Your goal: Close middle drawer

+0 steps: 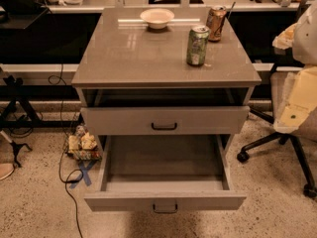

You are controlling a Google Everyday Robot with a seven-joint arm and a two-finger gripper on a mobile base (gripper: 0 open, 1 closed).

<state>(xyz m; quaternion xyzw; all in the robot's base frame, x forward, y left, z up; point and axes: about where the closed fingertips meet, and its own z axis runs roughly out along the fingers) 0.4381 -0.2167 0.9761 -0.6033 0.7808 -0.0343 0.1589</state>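
Note:
The middle drawer (198, 201) is grey with a low flat front and a small black bar handle (165, 208). It is pulled far out towards me, and its wide shallow box (163, 165) shows empty. Above it, the taller-fronted top drawer (208, 119) stands a little open. The lowest drawer is hidden under the middle one. My gripper (293, 114) shows as a cream part of the arm at the right edge. It is beside the cabinet and higher than the cabinet top, well apart from the middle drawer.
On the cabinet top (129, 53) stand a green can (197, 45), a brown can (216, 23) and a white bowl (157, 18). An office chair base (277, 143) is on the floor at the right. Cables and small toys (81, 145) lie at the left.

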